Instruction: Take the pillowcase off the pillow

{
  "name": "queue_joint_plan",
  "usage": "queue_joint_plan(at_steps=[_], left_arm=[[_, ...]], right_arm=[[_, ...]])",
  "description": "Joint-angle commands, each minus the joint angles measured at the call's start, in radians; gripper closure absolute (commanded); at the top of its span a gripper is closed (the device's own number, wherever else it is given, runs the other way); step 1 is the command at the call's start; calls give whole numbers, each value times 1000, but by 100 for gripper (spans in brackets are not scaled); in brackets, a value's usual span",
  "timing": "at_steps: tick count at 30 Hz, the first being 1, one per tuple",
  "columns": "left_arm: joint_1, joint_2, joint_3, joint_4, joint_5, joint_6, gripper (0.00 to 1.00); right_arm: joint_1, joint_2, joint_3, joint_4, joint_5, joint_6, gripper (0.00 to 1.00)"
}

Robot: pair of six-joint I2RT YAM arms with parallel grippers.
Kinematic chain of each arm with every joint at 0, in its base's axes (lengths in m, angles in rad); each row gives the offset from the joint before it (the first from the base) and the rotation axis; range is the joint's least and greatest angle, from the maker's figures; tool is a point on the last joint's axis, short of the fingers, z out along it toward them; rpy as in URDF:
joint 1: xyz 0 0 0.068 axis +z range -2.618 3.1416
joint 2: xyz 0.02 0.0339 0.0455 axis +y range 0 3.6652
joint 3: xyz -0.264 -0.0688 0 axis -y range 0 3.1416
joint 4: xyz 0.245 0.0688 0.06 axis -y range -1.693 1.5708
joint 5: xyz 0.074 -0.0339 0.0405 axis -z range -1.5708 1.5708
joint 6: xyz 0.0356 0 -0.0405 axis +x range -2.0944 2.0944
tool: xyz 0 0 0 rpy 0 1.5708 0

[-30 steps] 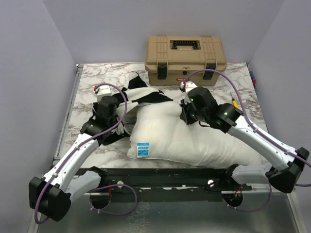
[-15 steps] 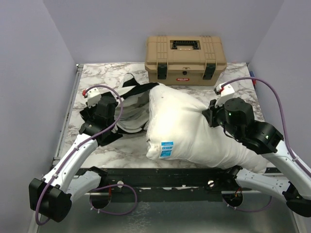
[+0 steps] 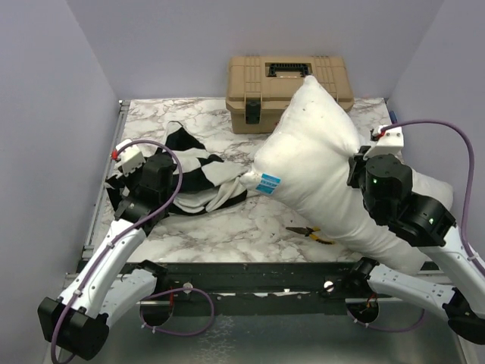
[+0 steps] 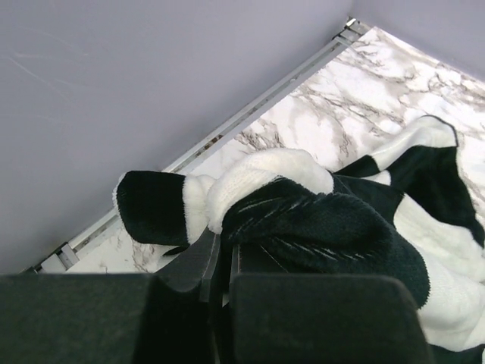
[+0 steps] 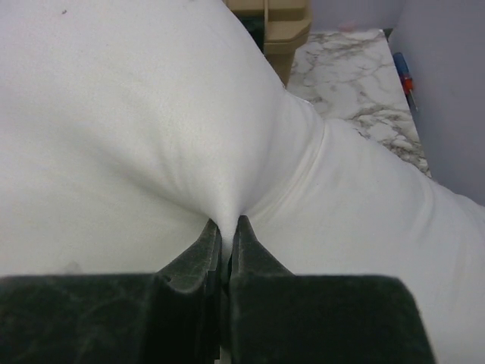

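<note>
We see the left hand (image 4: 225, 246) pressed together on a bunched fold of the pillowcase (image 4: 326, 227), its two fingers pinching the black and white plush close to the left rim of the table (image 3: 250, 224). From above, the pillowcase (image 3: 193, 171) lies crumpled on the left half of the marble top, trailing rightward from that hand toward the pillow (image 3: 318, 159). Its right end reaches the pillow's lower left corner, and we cannot tell whether that tip is still tucked inside the cloth or only touching it. The right hand (image 5: 225, 231) is also pressed together, nipping a small pleat of the pillow's white skin, with creases fanning out from the pinch. The pillow is raised and tilted. In the overhead view its upper corner stands in front of the tan toolbox (image 3: 289, 91) at the far edge, and its bulk slopes down over the right side of the table toward the near edge. The blue label (image 3: 267, 183) shows near its lower left corner. A pair of yellow-handled pliers (image 3: 311, 233) lies on the bare marble just beside the pillow's underside.
</note>
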Motion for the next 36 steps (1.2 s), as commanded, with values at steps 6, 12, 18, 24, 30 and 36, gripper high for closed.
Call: queue_joint_plan(at_steps=[6,12,18,24,30,36], left_arm=[[-19,-146,9,36,53,42,93],[-20,-283,37,33,169,107,68],[-21,-354,128,33,241,227,39],[-21,-378,228,33,307,338,29],[-33,-418,295,42,341,410,26],[-42,-491,241,126,336,448,24]], right_arm=[[-9,171,10,168,300,47,99],[-97,267,-71,256,115,63,92],[-110,271,-91,222,60,121,45],[-111,153,-88,156,150,142,13],[-110,-21,-87,52,300,167,8],[-111,-208,-100,-6,408,164,7]])
